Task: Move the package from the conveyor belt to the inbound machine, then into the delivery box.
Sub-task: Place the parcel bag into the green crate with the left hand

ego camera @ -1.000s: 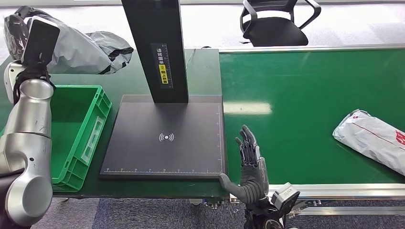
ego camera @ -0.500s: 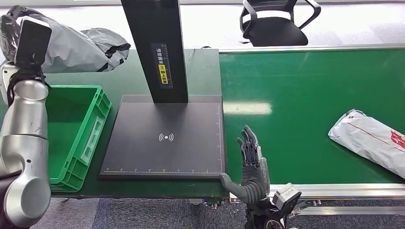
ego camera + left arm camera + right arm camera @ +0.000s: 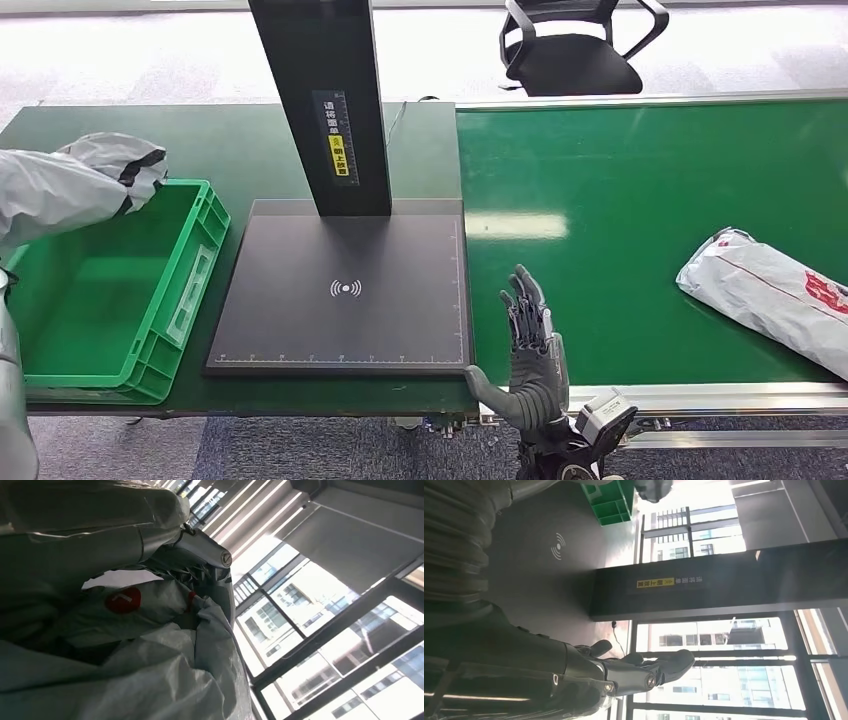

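A grey package (image 3: 70, 190) hangs over the far left corner of the green delivery box (image 3: 190, 290). My left hand (image 3: 197, 542) grips this crumpled package (image 3: 150, 660), its fingers wrapped over a fold. In the head view the bag hides that hand. A second package, white with red print (image 3: 770, 300), lies on the green conveyor belt (image 3: 620, 200) at the right. My right hand (image 3: 530, 345) stands upright and open at the belt's front edge, just right of the inbound machine's black scan plate (image 3: 345, 290). Its fingers (image 3: 644, 672) are straight and hold nothing.
The inbound machine's black post (image 3: 325, 100) rises from the back of the plate. An office chair (image 3: 570, 50) stands behind the belt. The belt's metal frame (image 3: 720, 400) runs along the front edge.
My left arm has swung down and to the left, carrying the grey package from high at the back to just over the green box. The white package has slid slightly left on the belt.
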`<action>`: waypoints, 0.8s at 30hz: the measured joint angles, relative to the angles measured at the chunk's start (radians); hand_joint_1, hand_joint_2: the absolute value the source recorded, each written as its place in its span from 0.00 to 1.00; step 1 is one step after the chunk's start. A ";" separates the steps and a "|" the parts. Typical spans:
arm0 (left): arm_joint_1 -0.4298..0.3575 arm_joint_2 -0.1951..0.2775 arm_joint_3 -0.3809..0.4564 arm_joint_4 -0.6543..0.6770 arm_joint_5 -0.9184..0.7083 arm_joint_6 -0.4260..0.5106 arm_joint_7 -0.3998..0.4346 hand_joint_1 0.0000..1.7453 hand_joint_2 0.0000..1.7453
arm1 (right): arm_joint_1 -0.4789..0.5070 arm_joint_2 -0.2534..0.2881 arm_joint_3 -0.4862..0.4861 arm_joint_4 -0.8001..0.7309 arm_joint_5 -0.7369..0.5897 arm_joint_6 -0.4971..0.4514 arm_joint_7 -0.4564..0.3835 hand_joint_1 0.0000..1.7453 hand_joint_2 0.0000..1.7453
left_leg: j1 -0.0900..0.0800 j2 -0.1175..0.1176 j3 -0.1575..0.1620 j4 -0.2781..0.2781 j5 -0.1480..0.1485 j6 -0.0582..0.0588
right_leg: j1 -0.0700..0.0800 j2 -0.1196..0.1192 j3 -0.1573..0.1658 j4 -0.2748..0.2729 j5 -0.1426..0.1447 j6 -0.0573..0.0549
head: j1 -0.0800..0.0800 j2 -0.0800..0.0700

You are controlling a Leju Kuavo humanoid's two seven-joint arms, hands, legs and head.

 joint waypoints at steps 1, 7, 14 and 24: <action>0.012 0.007 0.017 0.009 -0.006 0.000 0.002 1.00 1.00 | -0.001 0.000 -0.001 0.000 0.000 0.001 0.000 0.00 1.00 | 0.000 -0.001 0.000 0.000 0.000 0.000 | 0.000 -0.001 0.000 0.000 0.000 0.000 | 0.000 0.000; 0.037 0.032 0.075 0.036 -0.030 -0.003 0.023 1.00 1.00 | -0.002 0.006 -0.008 0.000 0.005 0.002 0.000 0.00 1.00 | 0.000 -0.003 -0.001 0.000 0.000 0.000 | 0.000 -0.002 0.001 -0.001 0.000 0.000 | 0.000 0.000; 0.040 0.038 0.095 0.049 -0.033 -0.003 0.024 1.00 1.00 | -0.002 0.008 -0.016 0.000 0.007 0.002 0.000 0.00 1.00 | 0.000 -0.003 -0.001 0.000 0.000 0.000 | 0.000 -0.002 0.001 0.000 0.000 0.000 | 0.000 0.000; 0.042 0.041 0.101 0.054 -0.038 -0.012 0.025 1.00 1.00 | -0.002 0.008 -0.021 0.000 0.008 0.002 0.000 0.00 1.00 | 0.000 -0.003 -0.001 0.000 0.000 0.000 | 0.000 -0.002 0.001 0.000 0.000 0.000 | 0.000 0.000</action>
